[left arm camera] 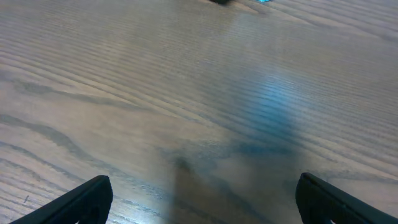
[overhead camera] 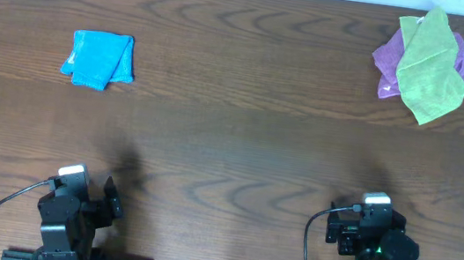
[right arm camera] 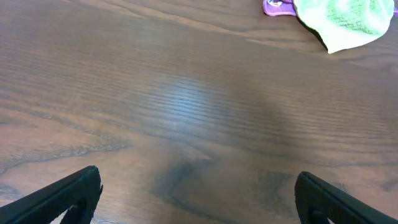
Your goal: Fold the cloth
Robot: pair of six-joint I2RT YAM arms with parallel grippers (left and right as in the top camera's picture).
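Observation:
The sky-blue cloth (overhead camera: 99, 60) lies folded into a small bundle at the far left of the wooden table. A sliver of it shows at the top edge of the left wrist view (left arm camera: 264, 1). My left gripper (overhead camera: 108, 199) sits at the near left, well short of the cloth; its fingers are wide apart and empty in the left wrist view (left arm camera: 202, 199). My right gripper (overhead camera: 360, 230) sits at the near right, open and empty over bare wood in the right wrist view (right arm camera: 198, 196).
A yellow-green cloth (overhead camera: 430, 70) lies crumpled on a purple cloth (overhead camera: 389, 61) at the far right; both show at the top of the right wrist view, the green (right arm camera: 345, 18) and the purple (right arm camera: 277, 7). The table's (overhead camera: 238, 149) far edge runs along the top.

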